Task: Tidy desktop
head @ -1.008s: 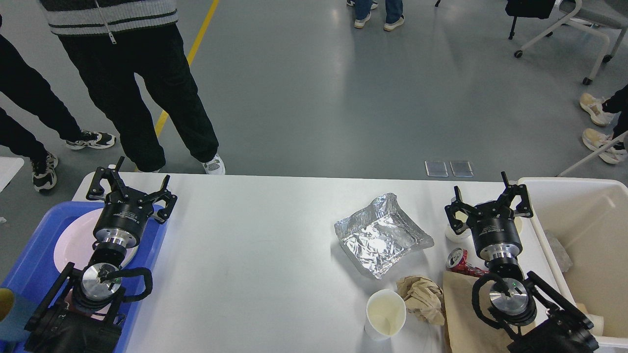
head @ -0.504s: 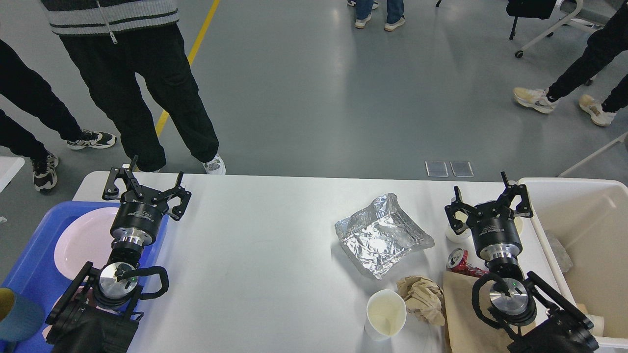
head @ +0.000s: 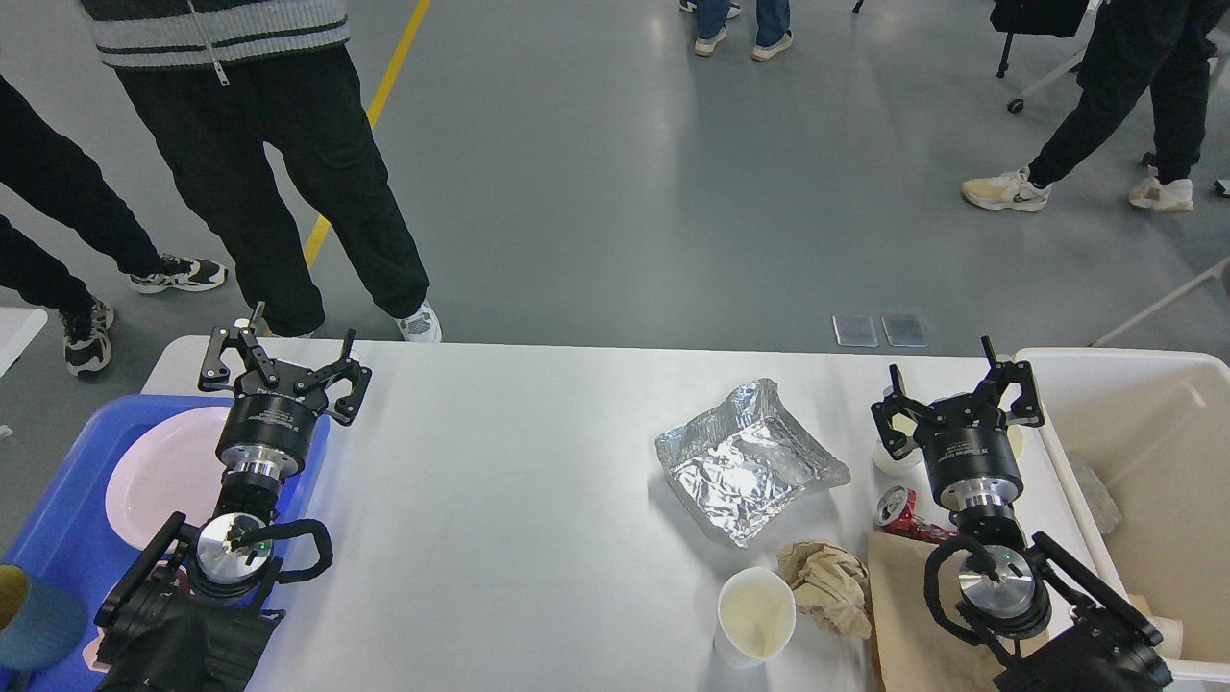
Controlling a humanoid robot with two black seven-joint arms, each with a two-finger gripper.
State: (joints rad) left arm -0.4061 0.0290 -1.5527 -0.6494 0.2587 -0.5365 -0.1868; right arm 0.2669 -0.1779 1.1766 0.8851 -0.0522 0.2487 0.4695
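The white desktop fills the lower half of the head view. On its right part lie a crumpled foil tray, a white paper cup, a wad of brown paper, a flat brown paper bag and a crushed red can. A small white cup stands partly hidden behind my right arm. My left gripper hovers open at the far left, over the blue tray's right edge, holding nothing. My right gripper is open and empty above the small cup and can.
A blue tray at the left holds a white plate; a teal cup sits at its near corner. A cream bin stands at the right edge. People stand on the grey floor beyond the far edge.
My left gripper has moved right and slightly away, off the plate to the tray's right edge. The right arm has stayed still. A person walks across the far right floor.
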